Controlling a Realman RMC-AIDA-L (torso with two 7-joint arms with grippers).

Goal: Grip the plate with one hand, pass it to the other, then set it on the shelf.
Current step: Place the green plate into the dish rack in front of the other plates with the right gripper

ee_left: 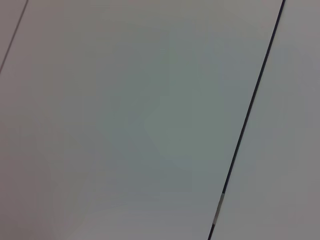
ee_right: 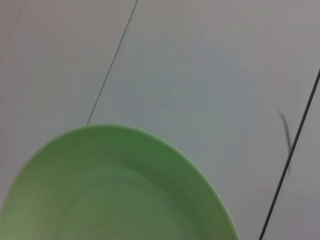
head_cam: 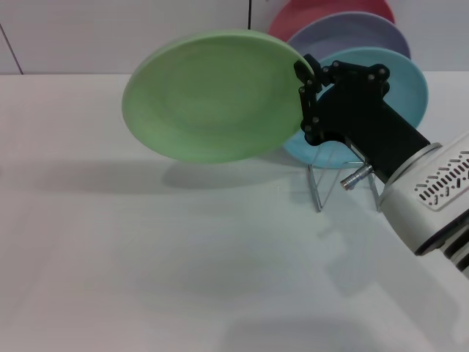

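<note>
From my head, my right fingers pinch the green plate by its rim, tilted in the air beside the shelf. Three other plates already stand there: blue, lavender, red. I should steer its lower edge between free dividers before letting go. My left wrist shows only wall; the left fingers are out of sight. My right wrist shows one green plate.

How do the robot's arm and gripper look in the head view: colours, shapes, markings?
Only the right arm shows. The right gripper is matte black, built of jointed links with small round screws, on a blocky black body. Behind it comes a white casing with rows of short dark slanted vent slots and black ribbing at its lower edge. A small silver cylindrical part sticks out under the wrist. The left arm is not in view.
</note>
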